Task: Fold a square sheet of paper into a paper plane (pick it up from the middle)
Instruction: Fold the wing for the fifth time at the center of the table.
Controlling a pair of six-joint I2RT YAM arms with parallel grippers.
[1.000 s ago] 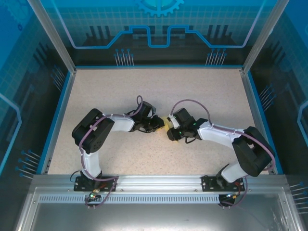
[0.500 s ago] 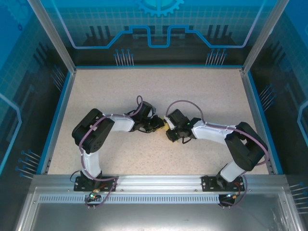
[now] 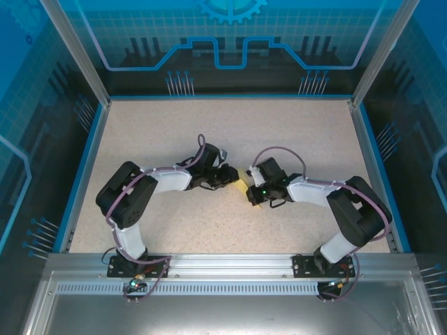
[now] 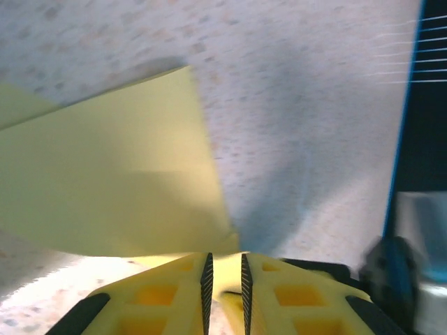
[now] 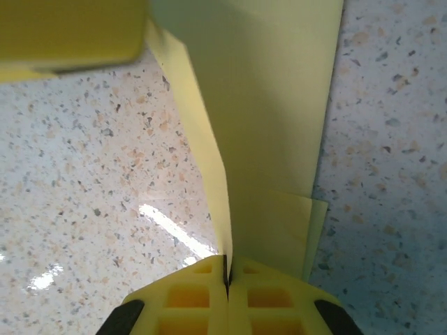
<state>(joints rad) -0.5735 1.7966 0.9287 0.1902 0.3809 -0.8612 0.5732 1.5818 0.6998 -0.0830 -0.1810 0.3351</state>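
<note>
Yellow paper [image 5: 272, 105], partly folded, pinched in right gripper [image 5: 227, 279], jaws closed on it

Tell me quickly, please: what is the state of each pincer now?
Left pincer: slightly open, not pinching the folded yellow paper.
Right pincer: closed on the same paper's fold.

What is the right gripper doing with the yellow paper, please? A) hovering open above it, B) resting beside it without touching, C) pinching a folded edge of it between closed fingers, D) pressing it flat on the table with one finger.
C: in the right wrist view, the right gripper has its fingers closed together on a raised fold of the yellow paper.
</note>
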